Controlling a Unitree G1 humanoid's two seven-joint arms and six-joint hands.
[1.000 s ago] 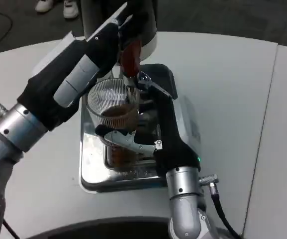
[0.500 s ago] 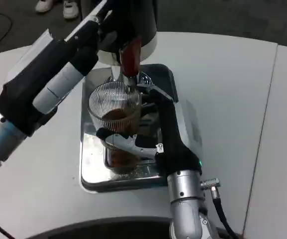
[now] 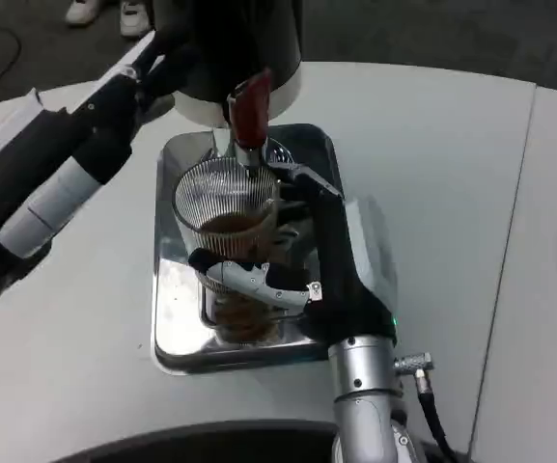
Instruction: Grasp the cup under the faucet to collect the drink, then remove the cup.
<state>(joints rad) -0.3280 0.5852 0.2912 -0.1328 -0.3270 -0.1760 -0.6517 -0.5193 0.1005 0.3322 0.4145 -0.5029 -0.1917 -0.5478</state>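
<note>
Cup at frame centre, ribbed glass part-filled with brown drink, held above steel tray right under the red tap. Gripped by right hand, fingers wrapped round its lower wall. Left hand up at upper left by the dispenser; cannot tell its fingers. To remove well: hold level, draw slowly toward bottom of frame, clear of tap.

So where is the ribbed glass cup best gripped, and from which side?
Around its ribbed side wall, below the rim, coming from the robot's right as the right hand does. The cup is held upright above the metal tray, and the red tap handle blocks access from above.
</note>
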